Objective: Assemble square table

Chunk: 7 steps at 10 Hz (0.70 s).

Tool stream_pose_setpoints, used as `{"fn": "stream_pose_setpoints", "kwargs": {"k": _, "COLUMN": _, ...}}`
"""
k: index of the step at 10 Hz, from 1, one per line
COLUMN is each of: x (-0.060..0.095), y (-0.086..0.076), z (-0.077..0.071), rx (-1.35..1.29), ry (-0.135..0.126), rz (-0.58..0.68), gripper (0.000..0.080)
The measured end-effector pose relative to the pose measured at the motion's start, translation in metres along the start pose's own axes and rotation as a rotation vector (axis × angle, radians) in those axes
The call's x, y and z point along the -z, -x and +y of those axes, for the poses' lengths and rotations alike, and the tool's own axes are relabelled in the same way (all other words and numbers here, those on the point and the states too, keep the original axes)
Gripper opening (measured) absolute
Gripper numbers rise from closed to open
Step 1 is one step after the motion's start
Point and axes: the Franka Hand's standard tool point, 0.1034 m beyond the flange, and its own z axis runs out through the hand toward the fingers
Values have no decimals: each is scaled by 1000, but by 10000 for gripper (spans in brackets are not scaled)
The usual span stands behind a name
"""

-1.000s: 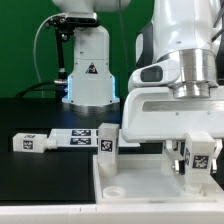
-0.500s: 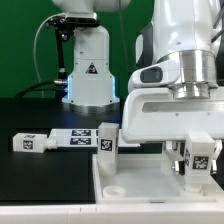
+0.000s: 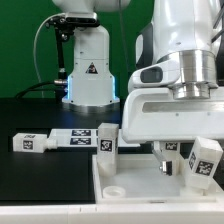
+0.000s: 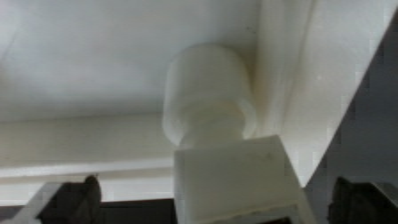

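Black table (image 3: 30,112): fingers wide, leg loose

Gripper (image 3: 193,150) fingers (image 4: 71,200) spread wide, holding nothing. Btwn them, clear of both in wrist view, white leg (image 4: 222,130) leans tilted, lower end on square top (image 3: 125,175) under the fingers. Out past the fingers, exterior view's left, second leg (image 3: 106,142) stands upright by top's edge

You have the marker board (image 3: 72,138) lying flat on the black surface (image 3: 30,112), toward the exterior view's left, its long side running across the view and its black-and-white tags facing up. Behind the surface, a plain green backdrop (image 3: 20,40) fills the rear of the exterior view.
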Motion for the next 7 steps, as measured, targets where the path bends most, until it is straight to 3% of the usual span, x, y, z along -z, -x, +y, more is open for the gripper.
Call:
{"fn": "stream_pose_setpoints", "kwargs": {"k": 2, "x": 0, "y": 0, "z": 0, "rx": 1, "ry": 0, "rz": -30, "gripper": 647}}
{"fn": "stream_pose_setpoints", "kwargs": {"k": 5, "x": 15, "y": -26, "z": -7, "rx": -12, "ry": -14, "rz": -106, "gripper": 649}}
{"fn": "stream_pose_setpoints", "kwargs": {"k": 7, "x": 14, "y": -31, "z": -2, "rx": -25, "ry": -8, "rz": -269, "gripper": 649}}
